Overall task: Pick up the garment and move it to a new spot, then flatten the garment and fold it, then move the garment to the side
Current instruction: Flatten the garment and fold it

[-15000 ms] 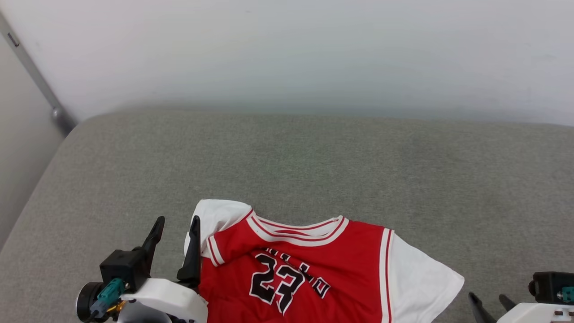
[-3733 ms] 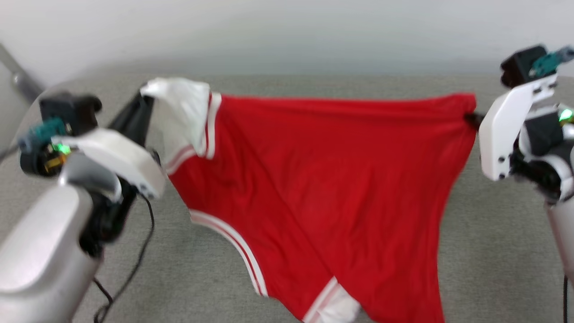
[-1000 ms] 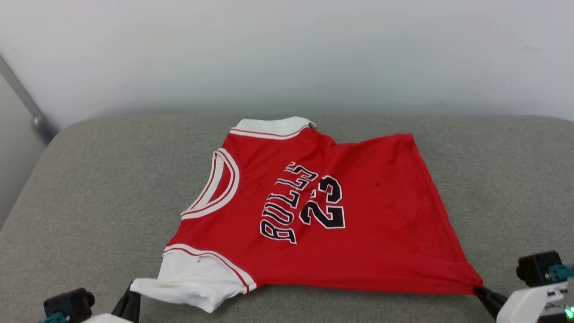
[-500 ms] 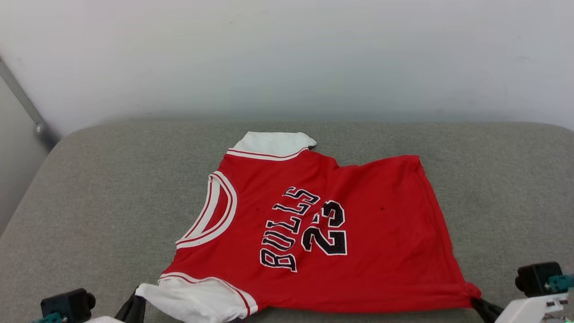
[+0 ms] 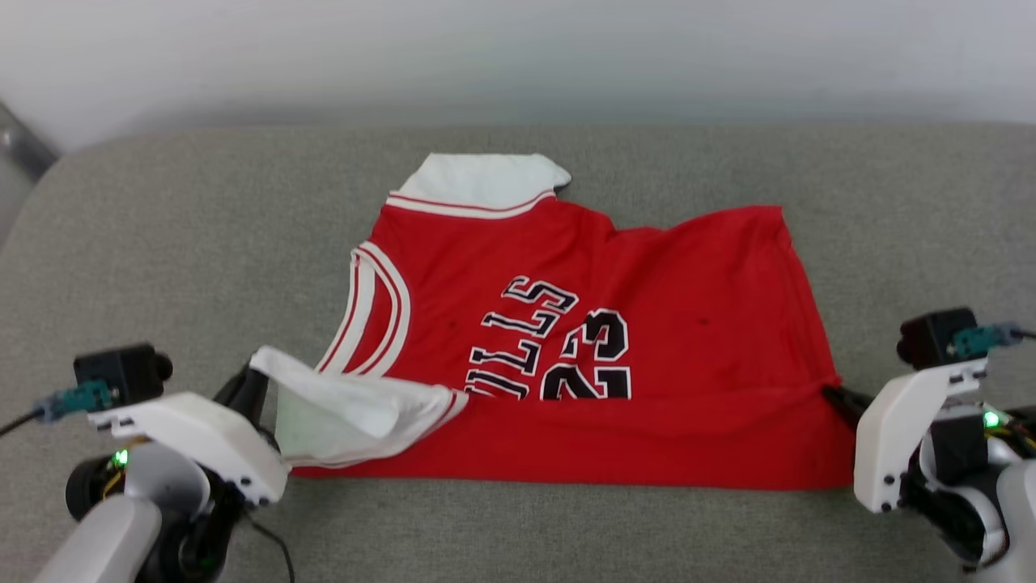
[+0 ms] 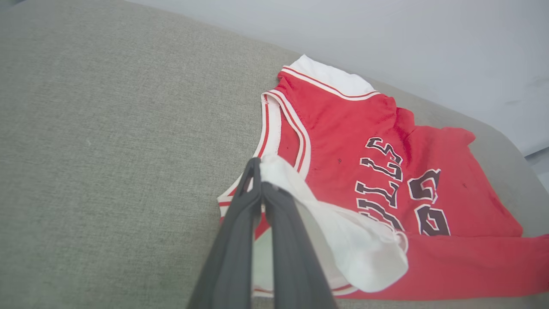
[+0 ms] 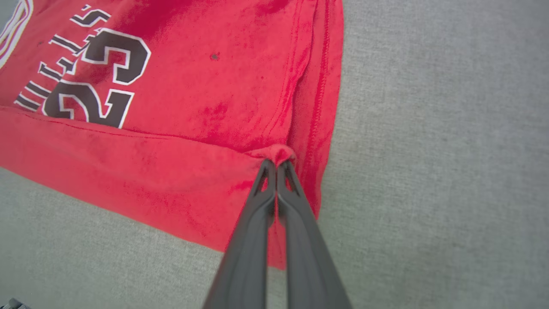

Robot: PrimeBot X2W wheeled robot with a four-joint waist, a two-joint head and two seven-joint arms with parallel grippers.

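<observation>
Head view: the garment [image 5: 696, 340] lies spread on the grey cushion [image 5: 162, 227] with its printed side up, between the left claw [image 5: 251, 377] and the right claw [image 5: 834, 397].
Left claw: clenched on the white sleeve [image 5: 348, 409] and holding it raised above the cushion. The sleeve hangs over toward the red body, on the side of the right claw.
Left wrist view: the left claw [image 6: 257, 171] has both fingers pressed together, with the edge of the white sleeve [image 6: 343, 231] pinched at the tips. The garment [image 6: 343, 137] spreads beyond and to the side of them.
Right claw: clenched on a corner of the red hem.
Right wrist view: a small bunch of red cloth sits between the tips of the right claw [image 7: 276, 165], and the garment [image 7: 214, 86] stretches away from them.
Fold: the strip of the garment running between the two claws is turned over onto the body.
Lettering [image 5: 558, 348]: black with white outline, the part nearest the claws covered by the turned strip.
Far sleeve [image 5: 481, 174]: white, flat on the cushion, on the side away from both claws.
</observation>
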